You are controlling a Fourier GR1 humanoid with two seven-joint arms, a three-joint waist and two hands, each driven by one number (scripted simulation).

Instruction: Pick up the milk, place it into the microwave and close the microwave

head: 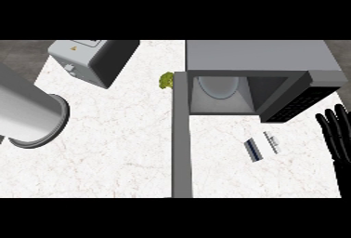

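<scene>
Head view: right robot hand (340, 139) beside open microwave (254, 56).

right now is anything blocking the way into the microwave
Nothing visible does. The microwave door stands open and the cavity holds only its turntable plate. The milk itself is in view on the counter; the right hand rests open at the right edge.

I'm looking at a kitchen: open microwave (254, 58) far right, boxy grey appliance (89, 58) far left, white marbled surface (116, 153).
</scene>
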